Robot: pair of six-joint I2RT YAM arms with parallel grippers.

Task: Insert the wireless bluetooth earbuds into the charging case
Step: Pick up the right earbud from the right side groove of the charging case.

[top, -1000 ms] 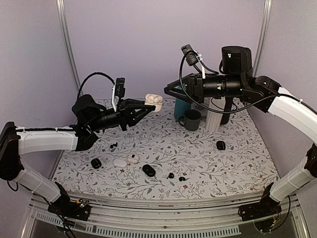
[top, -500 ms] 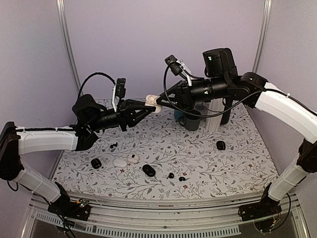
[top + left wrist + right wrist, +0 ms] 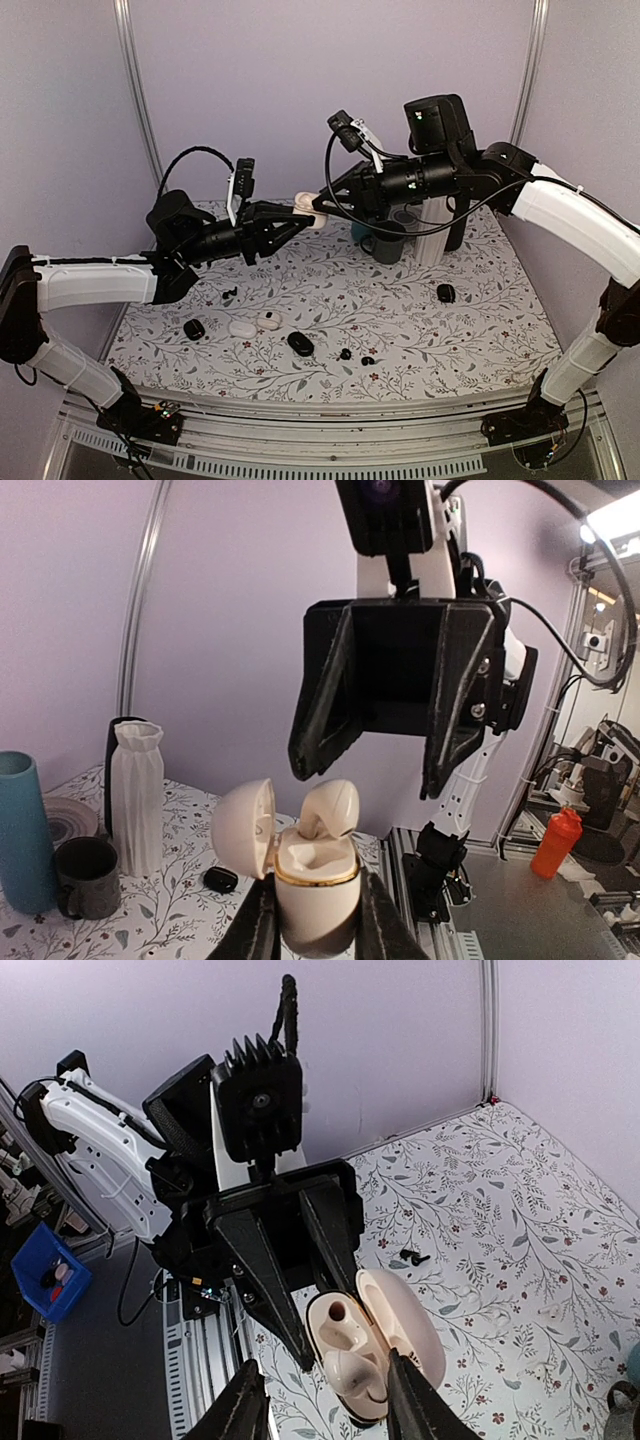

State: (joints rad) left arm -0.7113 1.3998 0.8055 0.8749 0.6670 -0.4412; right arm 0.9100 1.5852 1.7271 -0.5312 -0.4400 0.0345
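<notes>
my left tool [image 3: 318, 925] is clamped on the open cream case [image 3: 312, 890], held up in the air. a cream bud [image 3: 332, 805] sits tilted in one socket. my right tool [image 3: 370, 772] hangs just above, jaws apart, gripping nothing. two black buds [image 3: 345, 354] lie on the counter [image 3: 430, 330], near its front.

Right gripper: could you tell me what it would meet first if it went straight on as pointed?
Most likely the open cream charging case held aloft by the left gripper; the right gripper, open and empty, lines up on it, though the gap between them is hard to judge.
</notes>
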